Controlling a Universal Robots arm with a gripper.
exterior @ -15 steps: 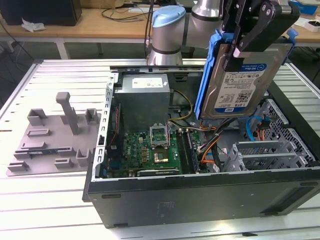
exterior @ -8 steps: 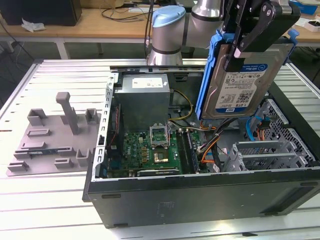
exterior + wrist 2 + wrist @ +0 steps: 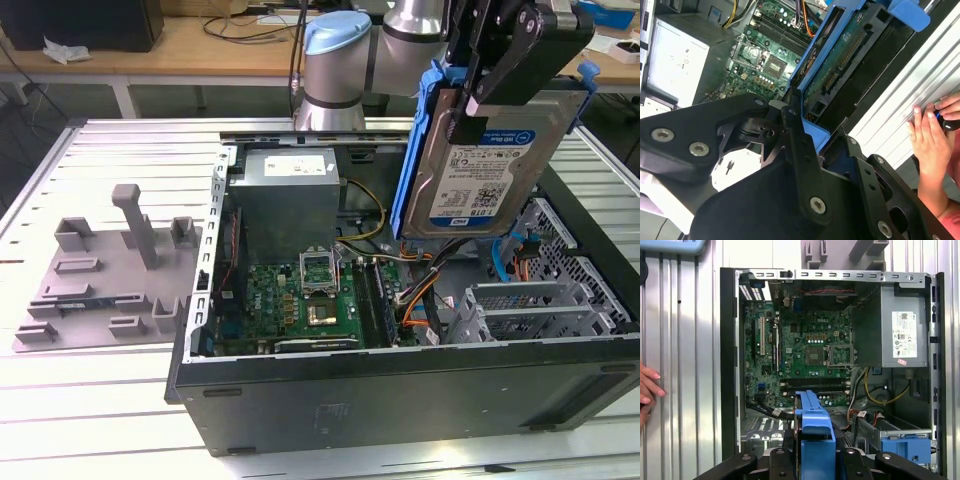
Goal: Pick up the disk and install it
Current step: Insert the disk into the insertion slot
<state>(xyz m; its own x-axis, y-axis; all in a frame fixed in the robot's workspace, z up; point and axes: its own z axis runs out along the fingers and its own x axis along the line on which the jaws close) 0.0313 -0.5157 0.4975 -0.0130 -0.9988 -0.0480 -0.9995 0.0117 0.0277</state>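
The disk is a silver-grey hard drive with a white-and-blue label in a blue carrier. It hangs tilted in the air above the open computer case, over the side at the exterior view's right. My gripper is shut on its upper part, black fingers clamping both faces. In the second wrist view the disk's green circuit-board face runs out from between the fingers. The first wrist view looks along the disk's blue carrier edge with the case interior beyond.
Inside the case lie a green motherboard, a grey power supply and a metal drive cage with a blue latch. A grey fixture sits at the exterior view's left. A person's hand rests on the ribbed table.
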